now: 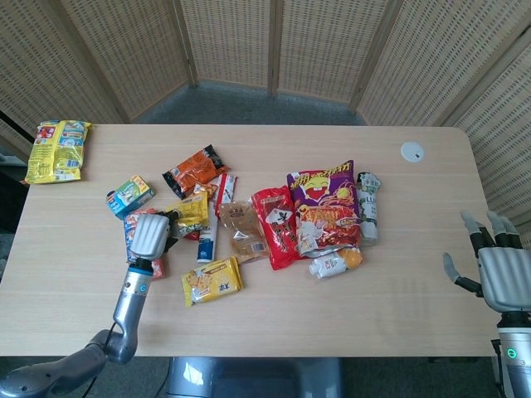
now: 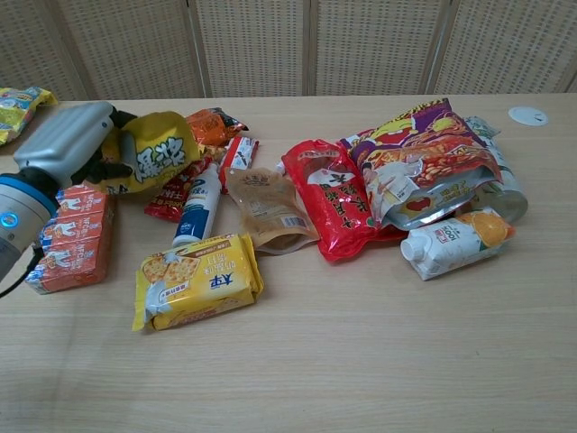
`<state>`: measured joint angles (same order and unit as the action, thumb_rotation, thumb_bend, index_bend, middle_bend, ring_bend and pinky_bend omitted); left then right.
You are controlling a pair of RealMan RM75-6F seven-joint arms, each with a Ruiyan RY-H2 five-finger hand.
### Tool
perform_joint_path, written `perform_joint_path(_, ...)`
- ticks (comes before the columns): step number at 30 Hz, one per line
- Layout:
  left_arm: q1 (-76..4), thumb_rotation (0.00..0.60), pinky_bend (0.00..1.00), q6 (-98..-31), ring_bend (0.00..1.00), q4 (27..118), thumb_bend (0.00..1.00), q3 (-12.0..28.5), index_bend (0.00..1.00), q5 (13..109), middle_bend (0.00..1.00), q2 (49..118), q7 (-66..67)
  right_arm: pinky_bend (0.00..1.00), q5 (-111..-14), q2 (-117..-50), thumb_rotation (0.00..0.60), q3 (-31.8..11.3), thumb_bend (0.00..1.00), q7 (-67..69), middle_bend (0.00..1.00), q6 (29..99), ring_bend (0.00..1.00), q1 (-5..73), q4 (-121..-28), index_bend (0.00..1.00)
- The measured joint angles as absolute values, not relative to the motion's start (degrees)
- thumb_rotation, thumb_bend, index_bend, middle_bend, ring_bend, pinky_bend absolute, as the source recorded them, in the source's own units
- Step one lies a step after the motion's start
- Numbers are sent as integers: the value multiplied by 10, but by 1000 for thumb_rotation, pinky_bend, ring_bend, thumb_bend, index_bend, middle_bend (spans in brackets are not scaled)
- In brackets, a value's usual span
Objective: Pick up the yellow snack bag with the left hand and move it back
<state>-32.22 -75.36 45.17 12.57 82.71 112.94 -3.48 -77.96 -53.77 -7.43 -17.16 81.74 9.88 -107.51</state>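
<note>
Table [image 1: 398,315]: light wood, wicker screen [image 1: 274,41] behind the far edge.

Purple chip bag [image 1: 325,203]: biggest item, right of centre, lying against a whitish-green bottle or can on its right side. Red snack bag [image 1: 279,225] touches its left edge.

Yellow-green bag [image 1: 56,149]: alone at the far-left corner, well apart from the pile.

Left hand [image 1: 151,236]: raised off the table at the left end of the pile, fingers clenched around the yellow snack bag [image 2: 162,158]. Bag is crumpled and lifted clear of the table, held above the red items, just right of the hand. Chest view shows it plainly.

Yellow cracker pack [image 2: 198,280]: nearest item, flat, near and right of the left hand.

Right hand [image 1: 498,265]: near-right edge of the table, fingers apart and pointing up, holding nothing, well away from all goods.

Clear brown pouch [image 1: 242,228]: between the red snack bag and the white-blue bottle [image 2: 196,212], which lies flat beside it.

Orange bag [image 1: 195,168]: far side of the pile. Red box [image 2: 77,239]: flat under the left wrist, nearer than the held bag. Teal carton [image 1: 129,196]: left of the pile.

Juice carton [image 2: 455,242]: on its side, near the purple bag's near-right corner.

White disc [image 1: 411,151]: far right, alone.
</note>
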Motion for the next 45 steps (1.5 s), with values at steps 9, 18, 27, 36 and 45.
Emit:
perform_joint_path(9,-331,600,1000,-789,986,615,866,161,820,833,781,1029,0,43,-779,-547,70,-76,442,-176,256,806,0,108,-1073,0)
perform_joint_path(18,-347,600,1000,-794,985,828,862,216,820,826,784,902,79,44,-782,-557,70,-75,444,-179,257,798,0,115,-1070,0)
perform_joint_path(27,-385,600,1000,-782,985,964,863,293,821,782,787,822,160,45,-789,-563,74,-69,444,-166,257,799,0,112,-1059,0)
perform_joint_path(36,-410,600,1000,-781,985,1014,862,314,823,746,791,800,205,44,-801,-567,69,-62,444,-147,256,808,0,103,-1047,0)
perform_joint_path(45,-421,600,1000,-795,985,1040,861,318,823,734,792,783,220,44,-809,-563,71,-60,444,-145,257,816,0,98,-1052,0)
